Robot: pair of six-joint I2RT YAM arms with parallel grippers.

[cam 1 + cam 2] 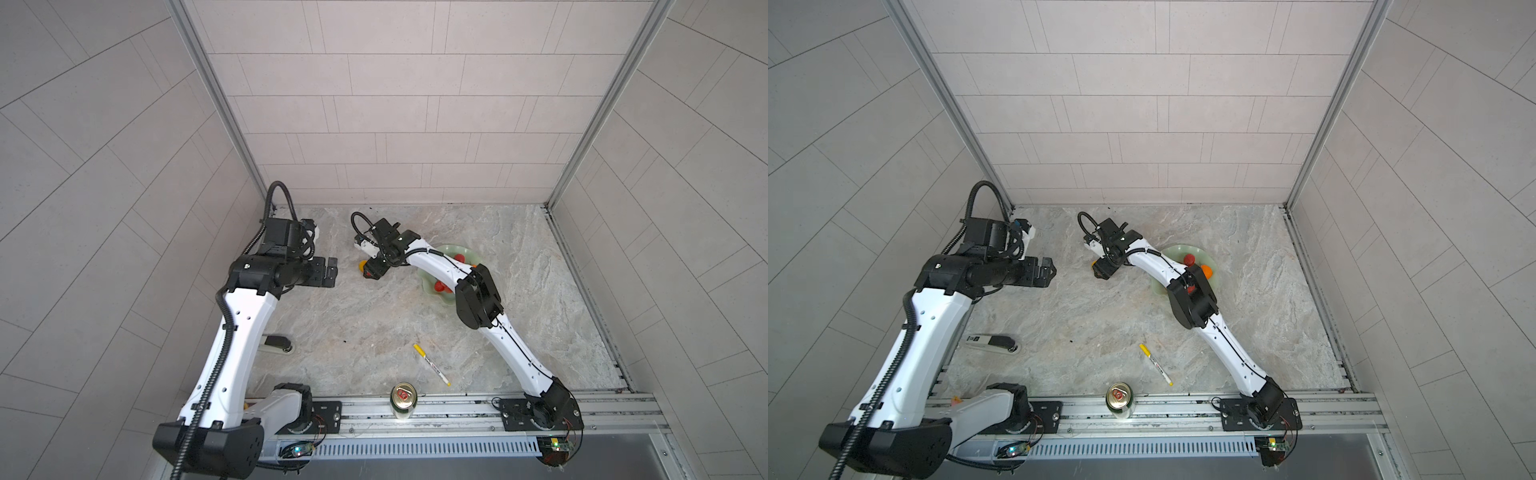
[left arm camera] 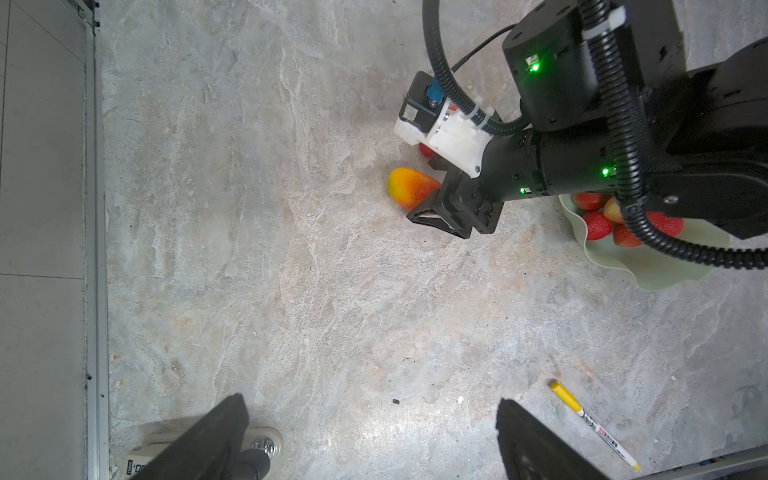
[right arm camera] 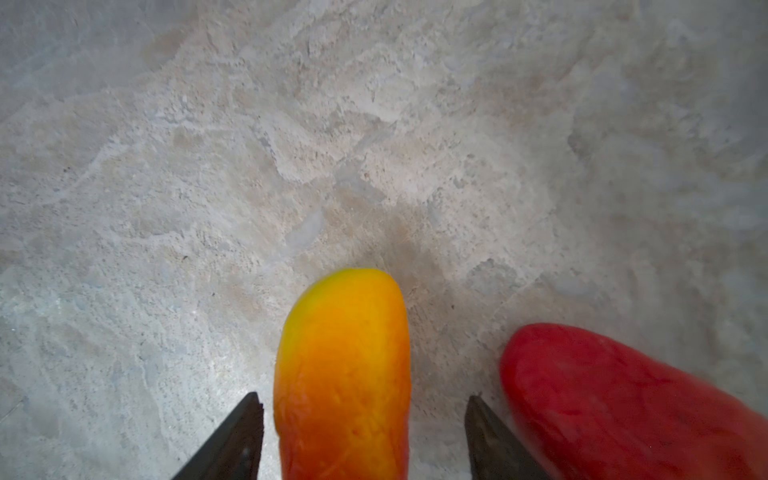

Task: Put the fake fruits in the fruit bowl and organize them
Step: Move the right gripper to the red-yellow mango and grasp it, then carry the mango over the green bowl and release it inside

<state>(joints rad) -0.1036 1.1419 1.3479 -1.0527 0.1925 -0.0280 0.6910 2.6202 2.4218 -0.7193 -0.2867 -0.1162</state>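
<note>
Two fingers of the right pincer (image 3: 361, 399) flank the mango (image 2: 409, 189). They are spread, with a thin gap on each side and nothing pinched. The mango lies on the table (image 2: 291, 249), its yellow end past the fingertips. A red fruit (image 3: 602, 395) lies just outside one finger. Behind that pincer, under its arm, sits the bowl (image 2: 602, 255) holding strawberries (image 2: 597, 225). The left pincer (image 2: 372, 403) hangs well apart from the mango, spread wide and empty.
</note>
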